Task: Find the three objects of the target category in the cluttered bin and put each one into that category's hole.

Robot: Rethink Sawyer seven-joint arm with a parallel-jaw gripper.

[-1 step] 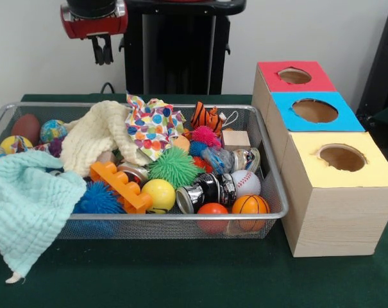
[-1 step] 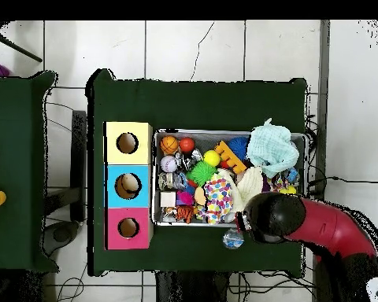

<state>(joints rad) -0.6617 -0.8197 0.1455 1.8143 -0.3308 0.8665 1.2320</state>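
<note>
boxes [image 1: 328,167]: 3; cloths [image 1: 27,205]: 3; bin [image 1: 181,226]: 1

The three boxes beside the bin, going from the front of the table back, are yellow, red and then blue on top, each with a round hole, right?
Not quite. The order is wrong: in the front view the yellow-topped box is nearest, the blue-topped box sits in the middle, and the red-topped box is farthest back. Each does have a round hole, and they do stand beside the wire bin.
</note>
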